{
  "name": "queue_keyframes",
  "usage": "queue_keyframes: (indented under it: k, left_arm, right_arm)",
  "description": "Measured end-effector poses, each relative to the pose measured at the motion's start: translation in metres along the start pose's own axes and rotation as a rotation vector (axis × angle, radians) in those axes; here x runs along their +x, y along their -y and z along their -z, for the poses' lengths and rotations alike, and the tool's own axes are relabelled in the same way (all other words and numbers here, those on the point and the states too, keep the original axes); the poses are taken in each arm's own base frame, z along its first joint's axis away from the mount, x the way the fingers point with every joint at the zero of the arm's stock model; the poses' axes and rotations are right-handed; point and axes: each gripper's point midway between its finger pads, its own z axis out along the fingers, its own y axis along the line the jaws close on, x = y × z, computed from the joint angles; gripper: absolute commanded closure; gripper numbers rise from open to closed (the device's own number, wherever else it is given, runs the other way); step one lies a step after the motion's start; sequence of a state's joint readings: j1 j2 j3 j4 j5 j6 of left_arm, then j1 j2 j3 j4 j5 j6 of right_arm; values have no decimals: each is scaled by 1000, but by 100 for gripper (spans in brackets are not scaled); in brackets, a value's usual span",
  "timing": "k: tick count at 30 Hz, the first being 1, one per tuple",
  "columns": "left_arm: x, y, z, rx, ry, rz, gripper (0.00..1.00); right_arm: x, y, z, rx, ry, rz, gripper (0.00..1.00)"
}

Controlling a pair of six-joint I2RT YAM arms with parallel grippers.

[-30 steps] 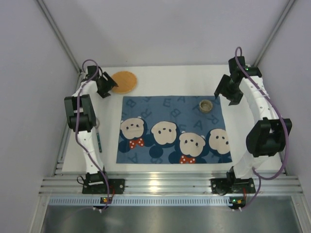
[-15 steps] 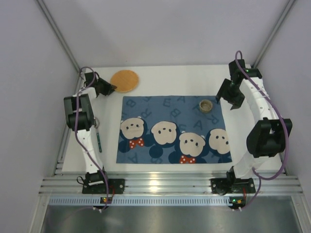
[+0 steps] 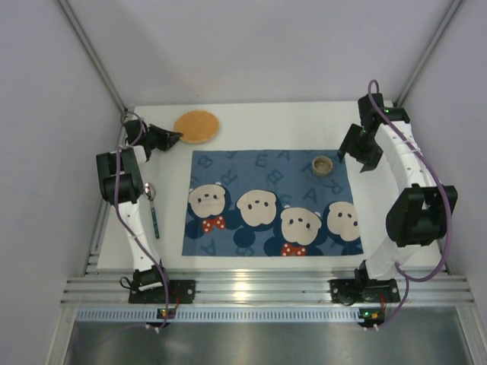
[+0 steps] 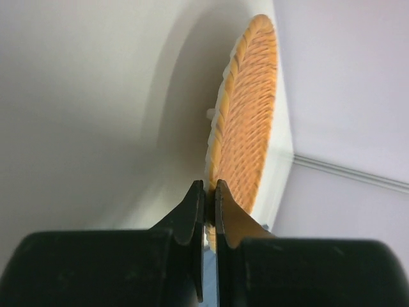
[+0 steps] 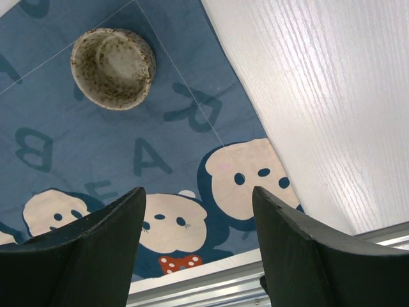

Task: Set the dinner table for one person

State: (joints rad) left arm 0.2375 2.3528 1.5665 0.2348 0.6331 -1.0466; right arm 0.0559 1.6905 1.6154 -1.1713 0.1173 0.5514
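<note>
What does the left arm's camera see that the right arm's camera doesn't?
Only the left wrist view shows the orange woven mat, pinched at its rim by the shut left claw. Only the right wrist view shows the speckled bowl sitting on the blue bear placemat, with the open right claw above it. Both views show the white table.

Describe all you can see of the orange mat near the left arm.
The mat is a thin round disc, orange, with a woven ribbed face and paler rim, like wicker. It is at the table's far left, clear of the blue cloth. The left pincer is shut on its left edge.
</note>
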Motion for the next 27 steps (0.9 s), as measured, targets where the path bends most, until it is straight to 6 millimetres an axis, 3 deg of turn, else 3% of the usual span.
queue_keyframes:
  k: [7, 11, 14, 18, 21, 22, 24, 27]
  left_arm:
    - [11, 43, 9, 208, -82, 59, 100]
    - [30, 73, 20, 254, -159, 13, 100]
    - [60, 95, 32, 242, -228, -92, 100]
    - [137, 123, 49, 216, -354, -298, 100]
    - [224, 125, 67, 212, -504, -408, 100]
    - [261, 119, 74, 206, -578, -436, 100]
    - [307, 102, 82, 184, -679, -463, 100]
    - [354, 65, 96, 99, -800, -471, 100]
  right_arm:
    - [-1, -2, 0, -12, 3, 0, 32]
    - [-3, -4, 0, -19, 11, -1, 32]
    - [-4, -5, -3, -30, 14, 0, 32]
    - [6, 1, -10, -27, -12, 2, 32]
    - [13, 8, -12, -24, -23, 6, 32]
    - [14, 10, -12, -24, -23, 4, 32]
    - [17, 14, -12, -27, -21, 5, 32]
    - [21, 23, -11, -33, -25, 1, 32]
